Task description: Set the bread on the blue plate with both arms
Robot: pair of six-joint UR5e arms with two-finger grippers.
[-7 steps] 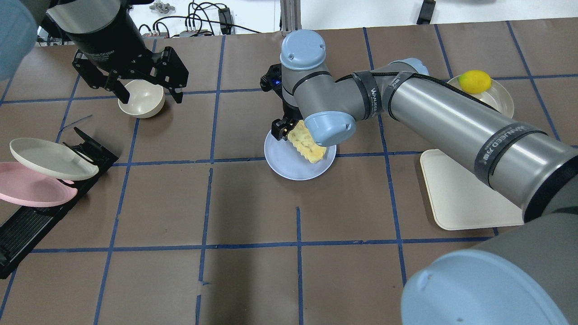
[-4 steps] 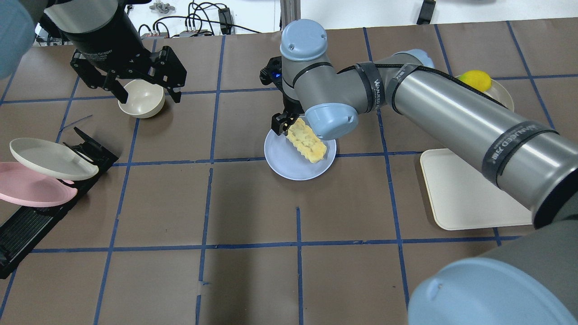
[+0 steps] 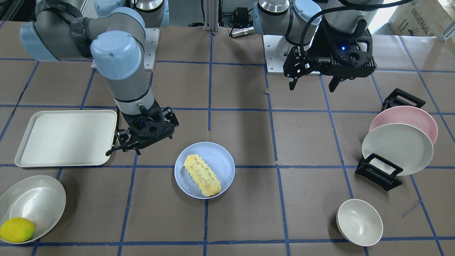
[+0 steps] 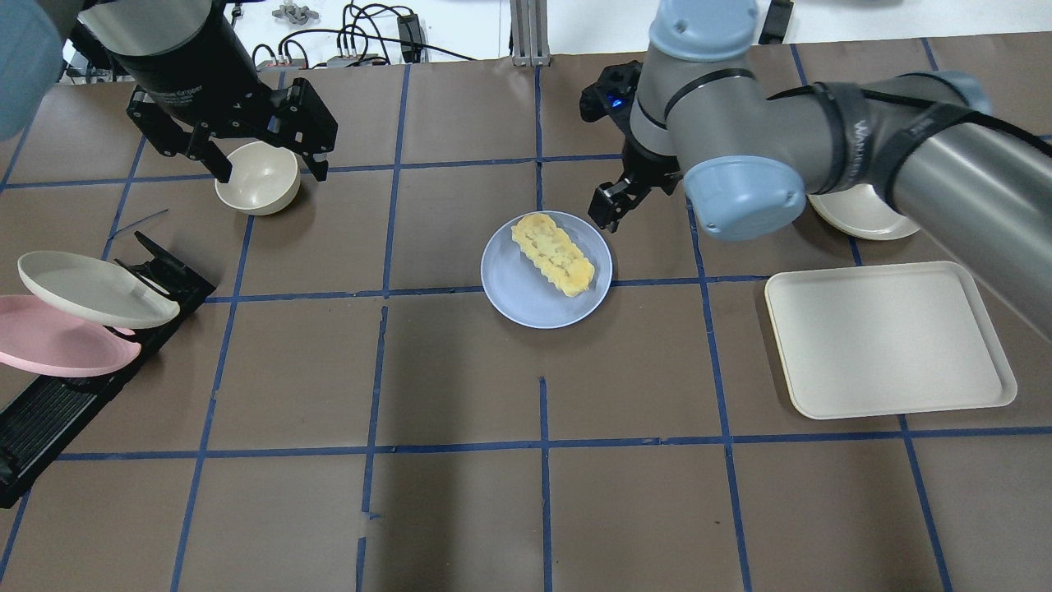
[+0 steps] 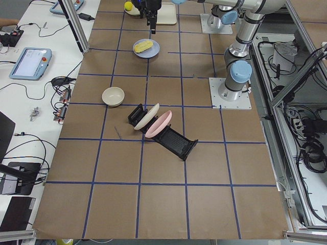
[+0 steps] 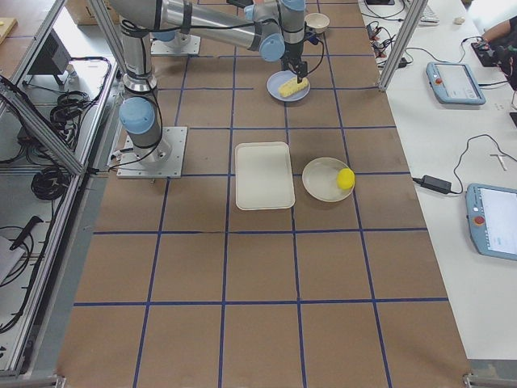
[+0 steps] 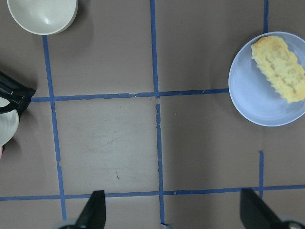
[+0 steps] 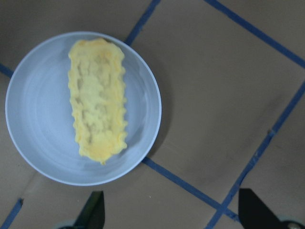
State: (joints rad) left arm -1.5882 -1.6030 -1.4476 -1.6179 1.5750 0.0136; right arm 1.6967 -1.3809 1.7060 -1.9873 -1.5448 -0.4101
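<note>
The bread (image 4: 552,253) lies flat on the blue plate (image 4: 509,298) near the table's middle, free of both grippers. It also shows in the front view (image 3: 202,175) on the plate (image 3: 224,160), and in both wrist views (image 7: 280,67) (image 8: 98,110). My right gripper (image 4: 612,207) (image 3: 123,150) hangs open and empty just beside the plate's rim, raised above the table. My left gripper (image 4: 271,171) (image 3: 311,87) is open and empty, high over bare table, far from the plate.
A cream bowl (image 4: 256,178) sits off to one side of the left gripper. A black dish rack (image 4: 49,411) holds a cream-white plate (image 4: 90,288) and a pink plate (image 4: 57,337). A cream tray (image 4: 888,337) lies to the right. A lemon (image 3: 16,229) sits in a white dish (image 3: 35,199).
My right gripper has let go of the bread and pulled away to the right of the plate. The bread now lies flat on the plate. The left arm has barely moved.
</note>
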